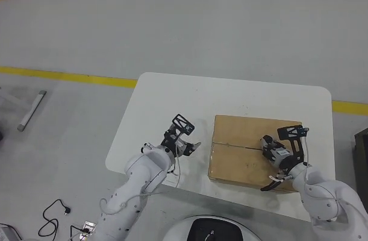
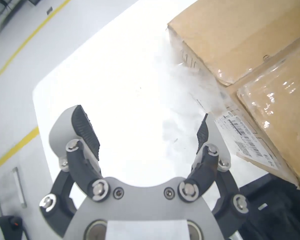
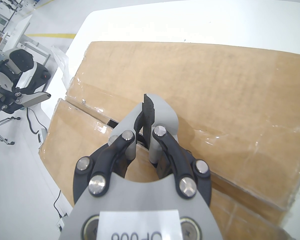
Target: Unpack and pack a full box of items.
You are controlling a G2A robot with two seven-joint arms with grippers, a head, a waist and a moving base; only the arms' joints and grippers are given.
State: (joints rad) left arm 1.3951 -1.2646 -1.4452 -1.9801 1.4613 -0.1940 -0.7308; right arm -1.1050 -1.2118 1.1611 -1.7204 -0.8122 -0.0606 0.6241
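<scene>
A brown cardboard box [image 1: 256, 150] lies on the right half of the white table [image 1: 171, 102], its two top flaps down and meeting at a seam [image 3: 97, 116] with clear tape over them. My right gripper [image 3: 147, 108] is shut with nothing in it, its tips just above the seam near the middle of the box [image 3: 215, 76]; from above it [image 1: 265, 143] sits over the box's right part. My left gripper [image 2: 144, 126] is open over bare table, a short way off the box's left side [image 2: 240, 38], where a white label [image 2: 247, 138] is stuck. In the top view it [image 1: 187, 140] hovers left of the box.
Loose clear film [image 2: 190, 83] hangs off the box's left side onto the table. The table's near edge lies close under both arms. A yellow floor line [image 1: 63, 76] runs behind, and a dark cabinet [image 1: 365, 162] stands off the right edge. Bare table lies left of and behind the box.
</scene>
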